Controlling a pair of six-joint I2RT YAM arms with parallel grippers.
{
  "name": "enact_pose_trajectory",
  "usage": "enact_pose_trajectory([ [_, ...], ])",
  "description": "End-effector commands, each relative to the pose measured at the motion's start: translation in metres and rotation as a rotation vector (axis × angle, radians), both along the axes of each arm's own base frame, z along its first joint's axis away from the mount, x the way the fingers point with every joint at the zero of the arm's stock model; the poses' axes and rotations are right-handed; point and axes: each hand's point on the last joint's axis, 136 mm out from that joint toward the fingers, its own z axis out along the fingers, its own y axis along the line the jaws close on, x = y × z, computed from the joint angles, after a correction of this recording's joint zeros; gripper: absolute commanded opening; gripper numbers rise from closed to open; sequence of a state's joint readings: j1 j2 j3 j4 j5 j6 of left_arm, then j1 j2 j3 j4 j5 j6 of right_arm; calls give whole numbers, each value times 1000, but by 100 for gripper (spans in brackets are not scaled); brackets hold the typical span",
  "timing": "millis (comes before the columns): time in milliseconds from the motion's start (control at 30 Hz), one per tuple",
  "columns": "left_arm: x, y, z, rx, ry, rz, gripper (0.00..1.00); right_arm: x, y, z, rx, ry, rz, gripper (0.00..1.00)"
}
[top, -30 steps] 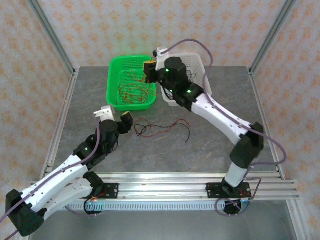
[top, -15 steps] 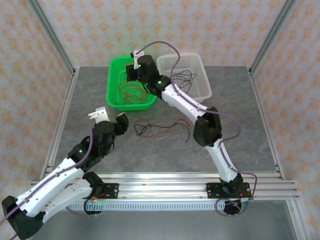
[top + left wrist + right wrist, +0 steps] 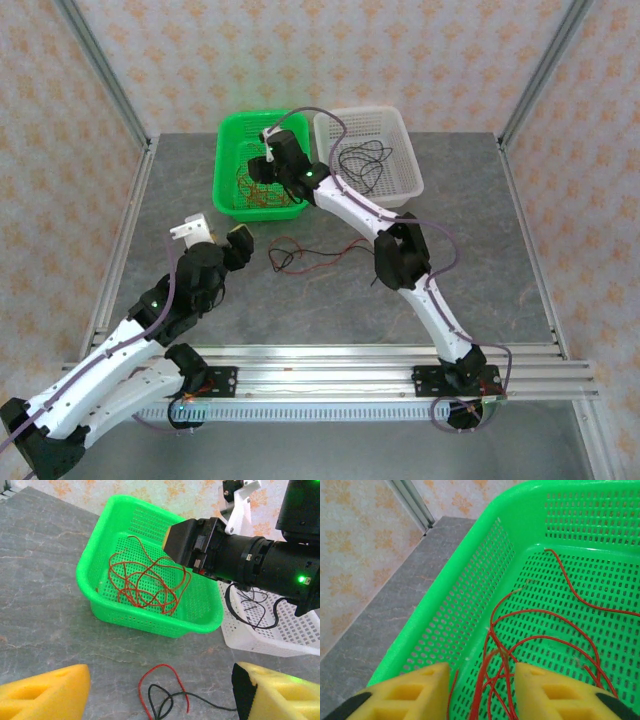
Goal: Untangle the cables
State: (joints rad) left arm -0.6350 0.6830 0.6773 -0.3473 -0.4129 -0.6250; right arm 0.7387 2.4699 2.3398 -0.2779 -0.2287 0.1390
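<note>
Several red cables (image 3: pixel 258 185) lie coiled in the green basket (image 3: pixel 228 170). My right gripper (image 3: pixel 268 166) hangs above it, open; in the right wrist view loose red cables (image 3: pixel 545 645) run between its yellow fingers (image 3: pixel 415 692) without being pinched. A red and a black cable (image 3: pixel 310 255) lie tangled on the table. My left gripper (image 3: pixel 218 238) is open just left of them; in its wrist view the tangled cables (image 3: pixel 165 700) sit between its tips (image 3: pixel 161 675). Black cables (image 3: pixel 365 158) rest in the white basket (image 3: pixel 405 165).
The two baskets stand side by side at the back of the grey table (image 3: pixel 480 230). The right arm (image 3: pixel 400 255) stretches across the middle above the tangle's right end. Aluminium frame posts (image 3: pixel 105 85) stand at the table's corners.
The right arm shifted slightly left over the green basket and sank towards it. Its jaws went from shut to open. The left arm drew back slightly to the left.
</note>
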Motion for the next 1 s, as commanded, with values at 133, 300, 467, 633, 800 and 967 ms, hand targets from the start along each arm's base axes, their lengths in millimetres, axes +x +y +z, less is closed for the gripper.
enact_pose_trajectory([
  [133,0,-1,7,-4,13,11,76,7,-19,12,-59,-17,-93,46],
  [300,2,-3,4,-2,25,6,76,6,-30,5,-118,-4,-121,42],
  [467,2,-1,4,-1,31,18,76,-10,-31,15,-116,17,-74,31],
  [633,-2,14,10,18,44,97,75,-53,-19,22,-143,30,61,32],
  [800,-2,14,19,36,64,94,75,-90,-20,25,-158,32,118,33],
  [967,-2,12,21,24,65,86,74,-120,-5,23,-91,86,245,31],
])
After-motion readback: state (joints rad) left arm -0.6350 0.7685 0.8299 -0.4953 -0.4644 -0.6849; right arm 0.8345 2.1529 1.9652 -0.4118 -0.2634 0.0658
